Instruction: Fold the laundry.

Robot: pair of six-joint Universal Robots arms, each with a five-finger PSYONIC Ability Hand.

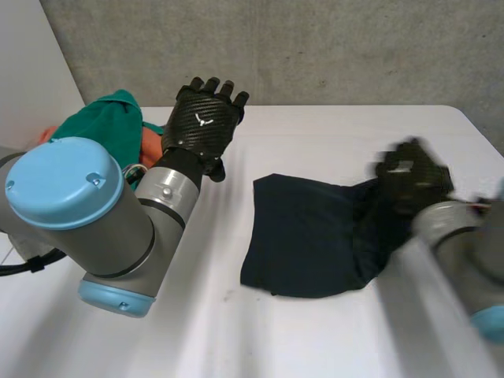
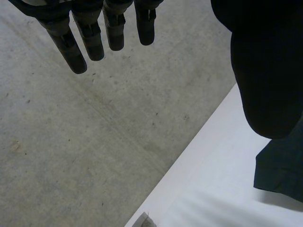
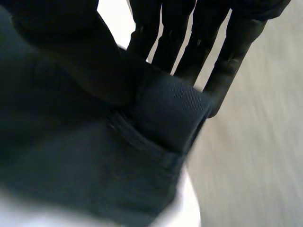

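A dark navy cloth (image 1: pixel 307 236) lies folded on the white table (image 1: pixel 315 134) in the head view. My right hand (image 1: pixel 411 177) is at the cloth's right edge, lifting it a little. In the right wrist view the thumb (image 3: pixel 71 52) pinches a fold of the navy cloth (image 3: pixel 165 113) against the fingers (image 3: pixel 189 42). My left hand (image 1: pixel 203 118) hangs open above the table's back left, apart from the cloth, its fingers (image 2: pixel 90 38) straight. A corner of the navy cloth (image 2: pixel 279 165) lies beside that hand.
A pile of green cloth (image 1: pixel 106 118) and orange cloth (image 1: pixel 150 146) sits at the back left, beside my left arm (image 1: pixel 87 205). A grey concrete wall (image 1: pixel 315 47) rises behind the table. The table's far edge (image 2: pixel 189 161) runs under my left hand.
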